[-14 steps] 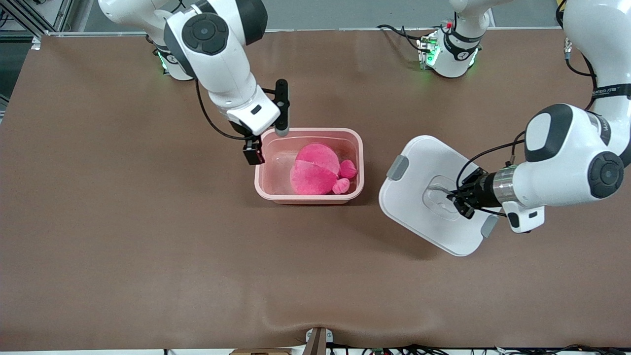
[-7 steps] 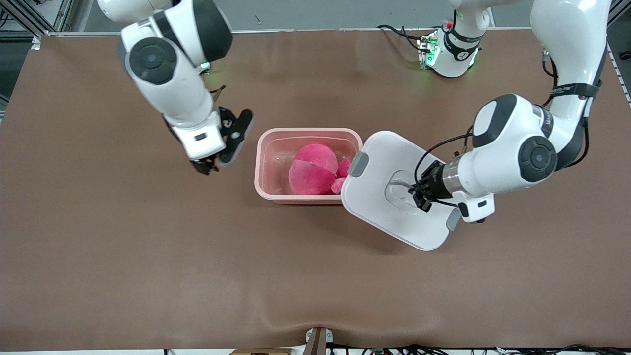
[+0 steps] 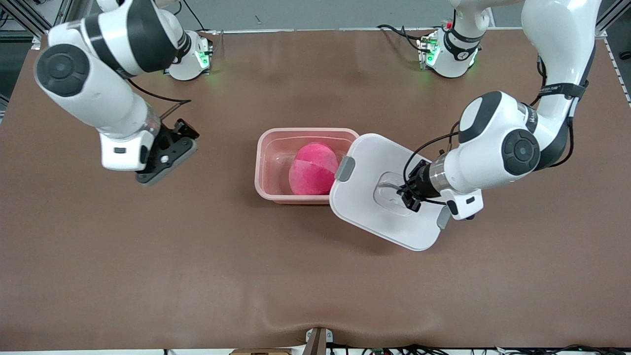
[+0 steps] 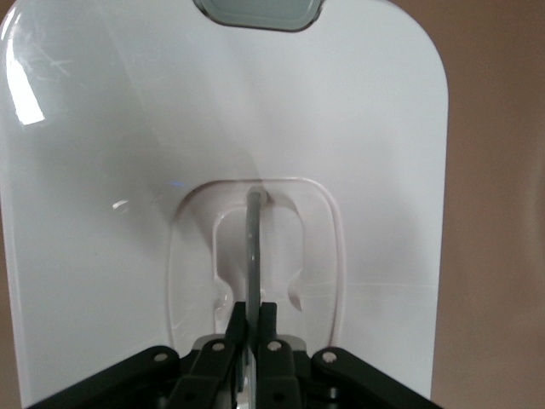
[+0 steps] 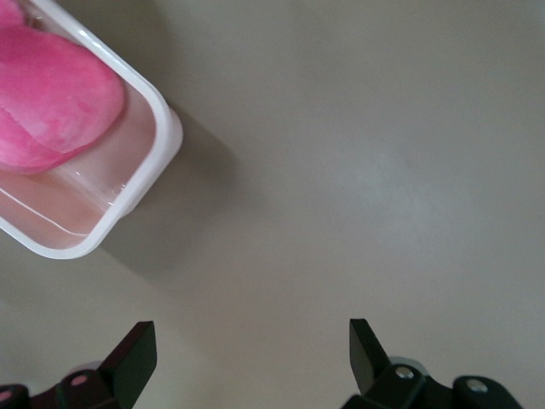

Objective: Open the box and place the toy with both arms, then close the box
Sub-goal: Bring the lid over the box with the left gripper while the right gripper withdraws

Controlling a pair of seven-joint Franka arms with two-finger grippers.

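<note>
Since the earlier front view, the lid [image 3: 382, 190] had slid farther over the box [image 3: 276, 162], covering the toy's [image 3: 311, 170] small limbs, while the right gripper [image 3: 165, 157] had drawn away toward the right arm's end of the table [image 3: 197, 276]. From the front, the toy lay inside the box, half hidden by the lid.

At the left wrist, the left gripper [image 4: 252, 336] was clamped tight on the lid's clear handle [image 4: 253, 247].

At the right wrist, the right gripper's fingers [image 5: 136, 354] stood wide apart, holding nothing, above bare table with the box just beside.
</note>
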